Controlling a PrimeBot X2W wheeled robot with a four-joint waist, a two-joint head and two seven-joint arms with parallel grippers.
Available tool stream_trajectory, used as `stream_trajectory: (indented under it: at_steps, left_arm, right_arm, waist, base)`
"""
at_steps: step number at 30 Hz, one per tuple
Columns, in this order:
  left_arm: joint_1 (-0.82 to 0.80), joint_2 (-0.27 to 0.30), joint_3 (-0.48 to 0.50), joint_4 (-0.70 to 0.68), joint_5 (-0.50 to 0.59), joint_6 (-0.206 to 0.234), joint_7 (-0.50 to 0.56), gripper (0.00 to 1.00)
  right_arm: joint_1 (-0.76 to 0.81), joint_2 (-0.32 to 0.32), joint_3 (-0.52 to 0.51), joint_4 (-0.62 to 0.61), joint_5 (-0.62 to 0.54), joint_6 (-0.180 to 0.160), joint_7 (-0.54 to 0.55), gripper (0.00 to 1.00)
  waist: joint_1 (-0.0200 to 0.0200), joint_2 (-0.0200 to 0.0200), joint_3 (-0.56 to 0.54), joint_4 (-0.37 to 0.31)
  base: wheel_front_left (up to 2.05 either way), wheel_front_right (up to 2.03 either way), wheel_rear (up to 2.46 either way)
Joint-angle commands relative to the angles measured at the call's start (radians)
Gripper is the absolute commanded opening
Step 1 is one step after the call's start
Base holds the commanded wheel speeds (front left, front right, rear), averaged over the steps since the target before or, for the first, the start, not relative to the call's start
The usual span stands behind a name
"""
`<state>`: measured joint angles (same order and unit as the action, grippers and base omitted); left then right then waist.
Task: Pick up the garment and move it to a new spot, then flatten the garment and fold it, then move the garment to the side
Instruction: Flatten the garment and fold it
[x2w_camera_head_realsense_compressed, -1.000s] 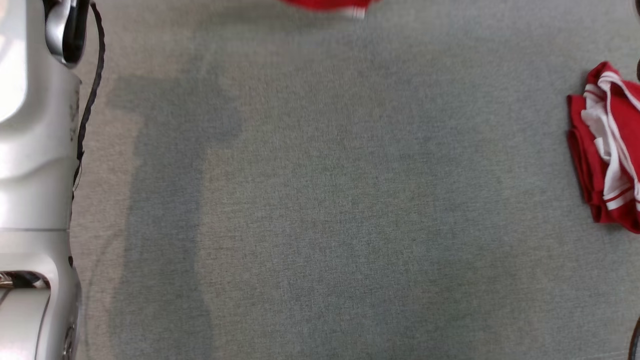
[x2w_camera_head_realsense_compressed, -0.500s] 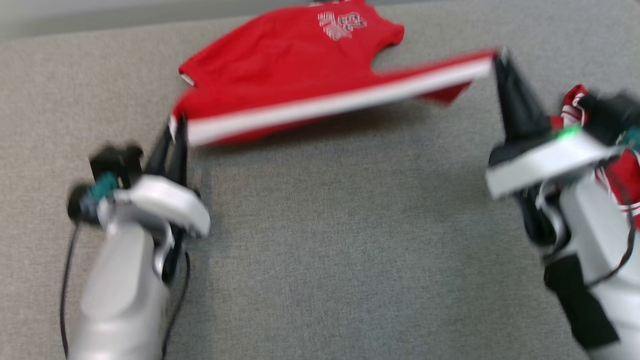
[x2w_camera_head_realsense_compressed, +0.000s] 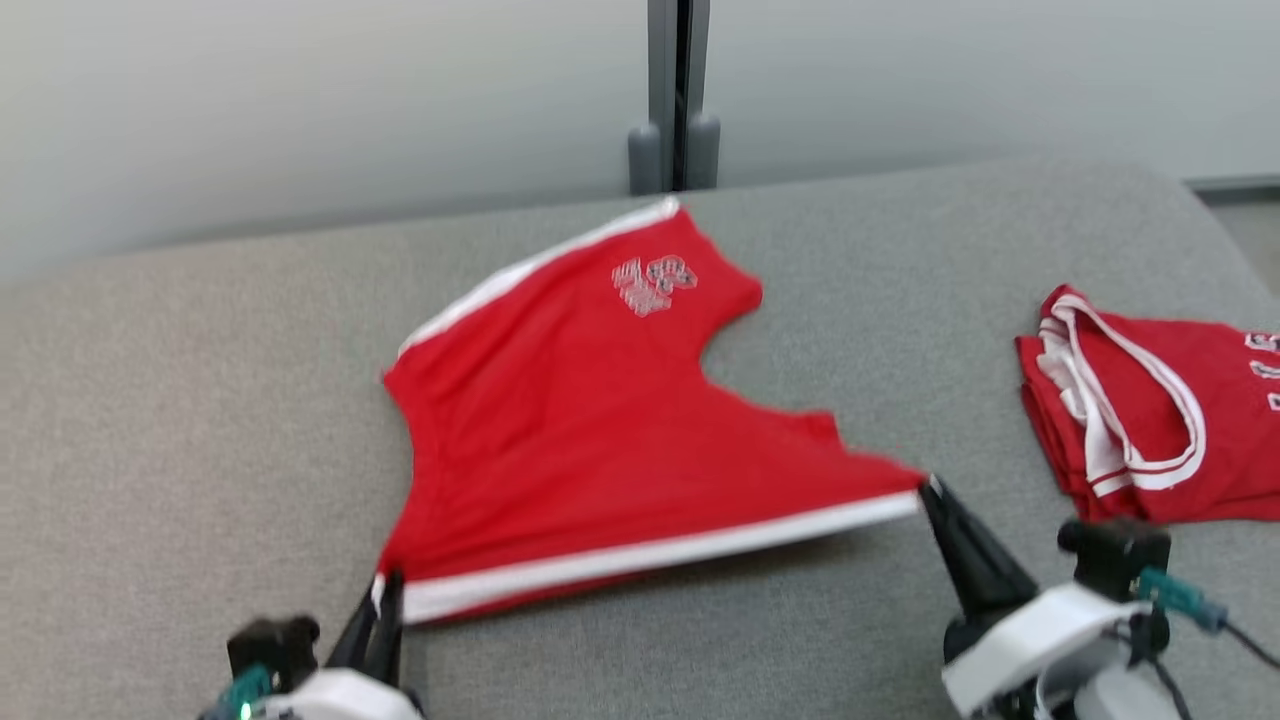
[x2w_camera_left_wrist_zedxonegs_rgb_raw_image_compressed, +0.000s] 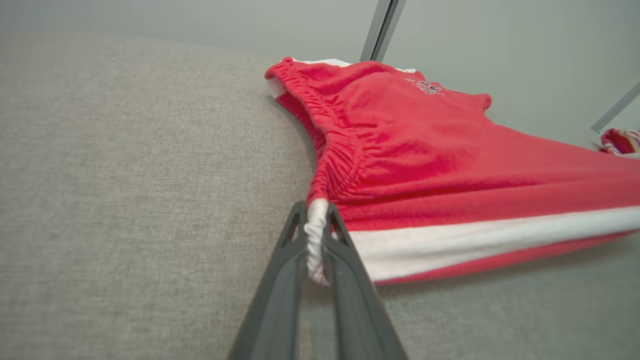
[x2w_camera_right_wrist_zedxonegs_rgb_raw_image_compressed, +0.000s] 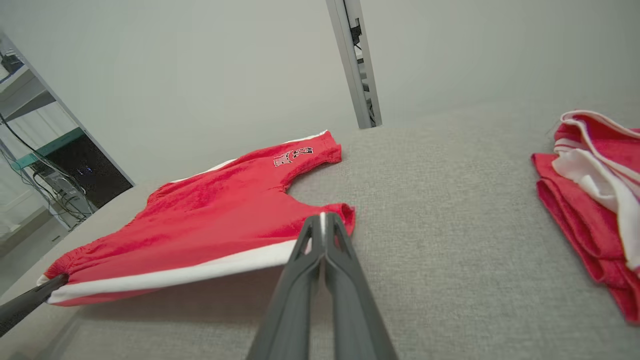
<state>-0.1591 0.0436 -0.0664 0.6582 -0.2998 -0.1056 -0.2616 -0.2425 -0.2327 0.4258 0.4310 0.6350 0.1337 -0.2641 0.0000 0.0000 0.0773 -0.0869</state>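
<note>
**Red garment stretched between both claws above the counter**

The garment (x2w_camera_head_realsense_compressed: 600, 440), a red pair of shorts with a white side stripe and a pale printed emblem near one leg hem, lies spread across the middle of the grey fabric-covered counter (x2w_camera_head_realsense_compressed: 150, 400). Its far part rests on the surface. Its near, white-striped edge is raised and pulled taut, with a shadow showing beneath it.

The left claw (x2w_camera_head_realsense_compressed: 385, 585) is clamped on the gathered waistband corner at the near left end of the stripe. In the left wrist view its two dark fingers (x2w_camera_left_wrist_zedxonegs_rgb_raw_image_compressed: 280, 280) pinch a bunched white fold of the garment (x2w_camera_left_wrist_zedxonegs_rgb_raw_image_compressed: 425, 150).

The right claw (x2w_camera_head_realsense_compressed: 930, 485) is clamped on the opposite end of the stripe, at the leg hem. In the right wrist view its fingers (x2w_camera_right_wrist_zedxonegs_rgb_raw_image_compressed: 345, 280) are pressed together over a thin edge of the garment (x2w_camera_right_wrist_zedxonegs_rgb_raw_image_compressed: 215, 220), and the tip of the left claw (x2w_camera_right_wrist_zedxonegs_rgb_raw_image_compressed: 25, 302) shows at the far corner.

A second red-and-white garment (x2w_camera_head_realsense_compressed: 1140, 410) lies folded on the counter to the right, well apart from the first. A pale wall (x2w_camera_head_realsense_compressed: 300, 100) with a vertical metal post (x2w_camera_head_realsense_compressed: 678, 90) stands behind the counter.
</note>
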Motion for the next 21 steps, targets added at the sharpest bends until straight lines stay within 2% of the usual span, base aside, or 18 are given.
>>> stream_trajectory:
  at_steps: [1,7,12,16,20,21]
  left_arm:
    - [0.027,0.014,0.01,-0.006,-0.003,0.008,-0.004,0.0]
    - [0.143,0.013,0.013,-0.064,-0.029,0.024,-0.004,0.0]
    - [0.182,0.012,-0.022,-0.115,-0.043,0.031,-0.004,0.0]
    - [0.109,0.012,-0.074,-0.159,-0.059,0.026,-0.005,0.0]
    - [-0.032,0.011,-0.131,-0.174,-0.081,0.026,-0.004,0.0]
    - [-0.032,0.011,-0.131,-0.174,-0.081,0.026,-0.004,0.0]
  right_arm:
    - [0.026,-0.014,-0.005,-0.003,0.012,-0.006,0.0,0.0]
    - [0.133,-0.02,0.028,-0.036,0.032,-0.005,0.0,0.0]
    - [0.158,-0.035,-0.001,-0.073,0.034,-0.005,0.0,0.0]
    - [0.069,-0.047,-0.042,-0.083,0.007,-0.005,0.0,0.0]
    - [-0.123,-0.057,-0.048,-0.017,-0.033,-0.003,0.0,0.0]
    - [-0.123,-0.057,-0.048,-0.017,-0.033,-0.003,0.0,0.0]
  waist:
    - [0.0,0.0,-0.054,-0.004]
    - [0.0,0.0,-0.092,0.0]
    - [0.0,0.0,-0.083,0.029]
    - [0.0,0.0,-0.029,0.08]
    - [0.0,0.0,0.075,0.13]
    - [0.0,0.0,0.075,0.13]
  base:
    - [0.0,0.0,0.0]
    - [0.0,0.0,0.0]
    - [0.0,0.0,0.0]
    - [0.0,0.0,0.0]
    - [0.0,0.0,0.0]
    - [0.0,0.0,0.0]
